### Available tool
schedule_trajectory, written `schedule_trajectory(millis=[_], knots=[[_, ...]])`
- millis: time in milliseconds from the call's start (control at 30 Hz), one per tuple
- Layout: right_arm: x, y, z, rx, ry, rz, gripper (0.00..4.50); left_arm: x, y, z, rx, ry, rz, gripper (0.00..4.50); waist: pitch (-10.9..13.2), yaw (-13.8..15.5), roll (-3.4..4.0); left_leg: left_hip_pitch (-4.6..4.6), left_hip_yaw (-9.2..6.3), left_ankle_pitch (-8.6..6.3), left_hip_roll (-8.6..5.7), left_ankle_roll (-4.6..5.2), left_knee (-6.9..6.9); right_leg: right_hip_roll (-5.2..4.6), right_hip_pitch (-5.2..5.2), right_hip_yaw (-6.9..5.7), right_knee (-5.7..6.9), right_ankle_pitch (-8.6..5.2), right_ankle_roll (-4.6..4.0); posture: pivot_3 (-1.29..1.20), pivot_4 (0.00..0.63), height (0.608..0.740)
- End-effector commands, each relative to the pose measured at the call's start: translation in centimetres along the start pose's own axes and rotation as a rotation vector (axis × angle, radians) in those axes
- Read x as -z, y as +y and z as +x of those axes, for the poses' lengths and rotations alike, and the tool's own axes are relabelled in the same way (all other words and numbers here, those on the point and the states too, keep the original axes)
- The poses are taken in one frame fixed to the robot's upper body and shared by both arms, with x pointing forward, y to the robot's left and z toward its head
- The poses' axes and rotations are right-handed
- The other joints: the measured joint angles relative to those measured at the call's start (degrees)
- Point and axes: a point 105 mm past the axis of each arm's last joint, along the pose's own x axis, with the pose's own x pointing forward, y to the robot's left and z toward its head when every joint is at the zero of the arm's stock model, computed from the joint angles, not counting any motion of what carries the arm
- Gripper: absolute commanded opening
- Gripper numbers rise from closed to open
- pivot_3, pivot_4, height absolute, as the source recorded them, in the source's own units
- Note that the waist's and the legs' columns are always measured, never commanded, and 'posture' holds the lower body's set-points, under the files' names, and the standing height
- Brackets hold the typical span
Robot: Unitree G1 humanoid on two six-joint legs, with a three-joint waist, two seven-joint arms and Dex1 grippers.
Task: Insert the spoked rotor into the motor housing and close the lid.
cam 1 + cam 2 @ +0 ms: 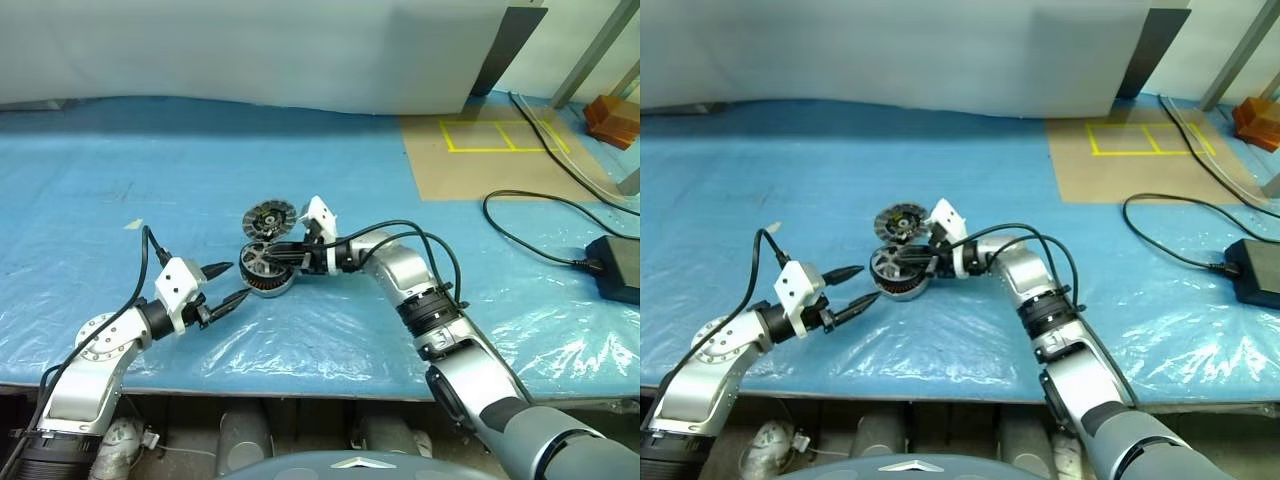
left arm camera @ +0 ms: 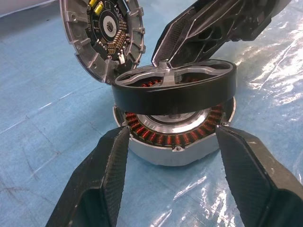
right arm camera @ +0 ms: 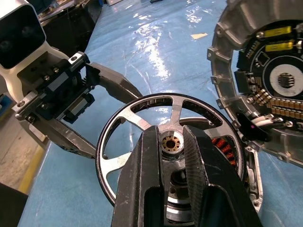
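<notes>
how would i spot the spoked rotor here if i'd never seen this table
On the blue table cover, look between the two robot hands, where round metal parts cluster. The spoked rotor sits tilted over the copper-wound motor housing, pinched by the right hand. It alone has a thick black rim and silver spokes.

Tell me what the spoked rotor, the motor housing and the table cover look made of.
Spoked rotor: matte black rim, brushed silver spokes, probably machined aluminium. Motor housing: dull grey cast-looking metal; glossy coppery coils, likely enamelled wire. Table cover: blue surface under wrinkled, glare-catching clear film, apparently plastic.
</notes>
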Motion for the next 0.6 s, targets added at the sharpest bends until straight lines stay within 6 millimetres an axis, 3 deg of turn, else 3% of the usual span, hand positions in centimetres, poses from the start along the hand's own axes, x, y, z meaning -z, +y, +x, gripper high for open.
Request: schedule_trajectory(millis=[33, 133, 333, 600], knots=[[-1.2, 0.5, 0.1, -0.014, -0.023, -0.078, 0.26, -0.4, -0.1, 0.0, 0.003, -0.018, 0.022, 3.04, 0.0, -0.01, 0.0, 0.0, 0.0, 0.0, 0.0, 0.0, 0.0, 0.0, 0.0, 0.0, 0.0, 0.0, 0.0, 0.0, 0.15, 0.74], [-0.7, 0.5, 0.0, -0.008, 0.0, -0.107, 0.26, -0.4, -0.1, 0.0, 0.003, -0.019, 0.02, 3.04, 0.0, -0.02, 0.0, 0.0, 0.0, 0.0, 0.0, 0.0, 0.0, 0.0, 0.0, 0.01, 0.0, 0.0, 0.0, 0.0, 0.15, 0.74], [-1.0, 1.1, 0.0, -0.04, -0.001, -0.117, 2.29, -0.4, -0.2, 0.1, 0.005, -0.022, 0.013, 3.04, 0.0, -0.05, 0.0, 0.0, 0.0, 0.0, 0.0, 0.0, 0.0, 0.0, 0.0, 0.01, 0.0, 0.04, 0.07, 0.0, 0.15, 0.74], [-2.6, 1.1, 0.0, -0.037, -0.051, -0.106, 2.29, -0.3, -0.4, 0.2, 0.007, -0.023, 0.009, 3.04, 0.0, -0.04, 0.0, 0.01, 0.0, 0.0, 0.0, 0.0, 0.0, 0.0, 0.0, 0.02, 0.0, 0.06, 0.11, 0.0, 0.15, 0.74]])
